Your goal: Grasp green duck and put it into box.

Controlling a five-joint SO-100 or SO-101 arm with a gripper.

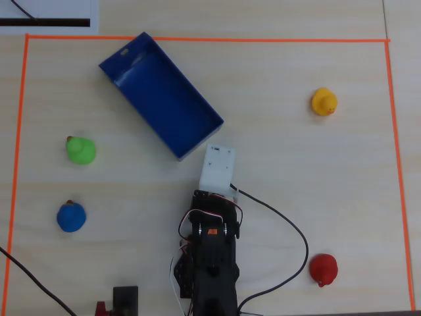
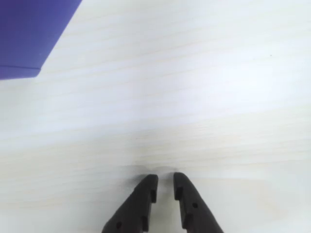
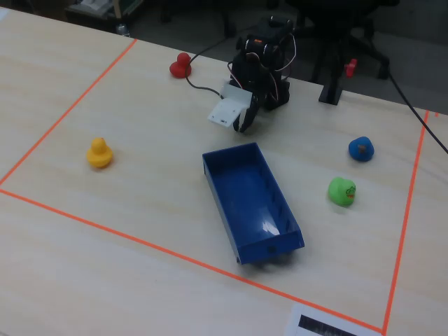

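The green duck (image 1: 80, 150) (image 3: 341, 191) stands alone on the table, left of the box in the overhead view. The box (image 1: 164, 99) (image 3: 252, 203) is a long blue tray lying diagonally with nothing in it; its corner (image 2: 29, 34) shows at the top left of the wrist view. My gripper (image 2: 165, 180) (image 3: 245, 124) hangs low over bare table just past the box's near end, far from the duck. Its black fingertips are only a narrow slit apart and hold nothing. From overhead, the white wrist housing (image 1: 217, 168) hides the fingers.
A blue duck (image 1: 71, 216) (image 3: 360, 148) sits near the green one. A yellow duck (image 1: 323, 101) and a red duck (image 1: 323, 269) are on the other side. Orange tape (image 1: 197, 39) frames the work area. A black cable (image 1: 289, 230) trails from the arm base.
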